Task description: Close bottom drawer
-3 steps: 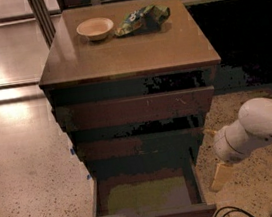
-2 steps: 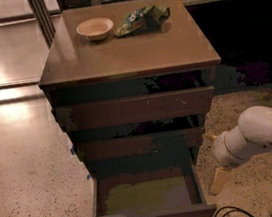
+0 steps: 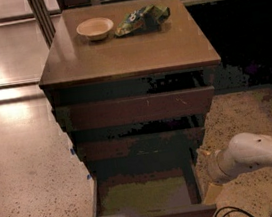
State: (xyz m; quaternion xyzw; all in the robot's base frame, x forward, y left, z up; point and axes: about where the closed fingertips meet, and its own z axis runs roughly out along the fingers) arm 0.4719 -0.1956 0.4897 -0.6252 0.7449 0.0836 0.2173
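**Bottom drawer.** The bottom drawer (image 3: 146, 196) is at the foot of the cabinet (image 3: 62, 126), pulled well out toward the camera. Its olive-green inner floor is exposed and bare. Thin grey-brown side walls run back into the carcass. The dark brown front is flat and has no handle. Its extension matches that of one second ago, so closing has not begun.

**Change noted.** The claw (image 3: 210, 193) has dropped and shifted left. It now sits low, outside the drawer, just beside the right wall near the front corner. Contact cannot be confirmed, and the claw is fully open. The arm (image 3: 258, 154), a smooth, rounded white shell, enters from the right edge.

**Assessment.** The approach appears nearly complete. The claw is beside the drawer, not ahead of it. It likely needs to come in front of the flat panel before pushing toward the cabinet.

**Surroundings.**
- The middle drawer front (image 3: 141, 144) is plain and dark, and appears shut.
- The top drawer front (image 3: 136, 109) is wider, with pale scratches, and also appears shut.
- The tabletop (image 3: 133, 50) is smooth, glossy brown wood. It carries a shallow round pale bowl (image 3: 95, 28) and a crumpled green bag (image 3: 142, 18) just beside it.
- The floor (image 3: 32, 196) is speckled and stone-like.
- A dark cable (image 3: 231, 214) loops on the floor below the arm.
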